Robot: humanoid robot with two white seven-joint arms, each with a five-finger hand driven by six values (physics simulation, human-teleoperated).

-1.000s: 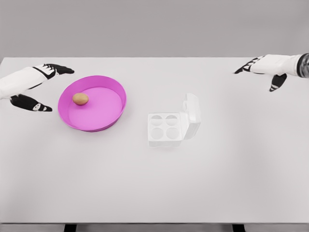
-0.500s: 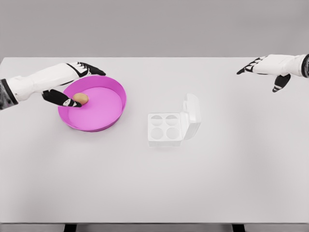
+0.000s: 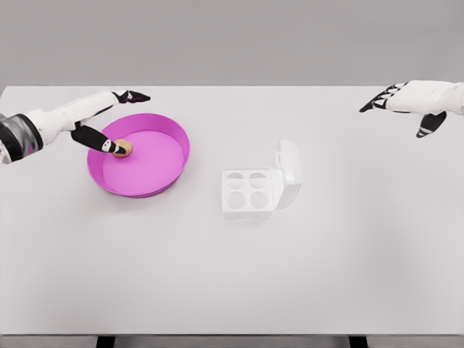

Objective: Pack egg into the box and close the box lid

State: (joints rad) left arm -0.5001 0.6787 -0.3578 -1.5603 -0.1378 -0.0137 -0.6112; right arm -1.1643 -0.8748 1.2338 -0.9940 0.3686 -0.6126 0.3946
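Observation:
A brown egg (image 3: pixel 123 149) lies in the left part of a shallow magenta bowl (image 3: pixel 156 174) on the white table. My left hand (image 3: pixel 114 119) reaches over the bowl's left rim; its thumb tip touches the egg while the other fingers point away above the rim, spread apart, holding nothing. The white egg box (image 3: pixel 246 193) stands right of the bowl with four empty cups, its lid (image 3: pixel 288 172) raised on the right side. My right hand (image 3: pixel 409 105) hovers at the far right, fingers spread and empty.
The white table (image 3: pixel 232 275) ends at its front edge near the bottom of the view. A grey wall runs behind the table's far edge.
My left hand swung right from beside the bowl to over its left rim, and its thumb now touches the egg. The right hand drifted slightly right. Egg and box stayed put.

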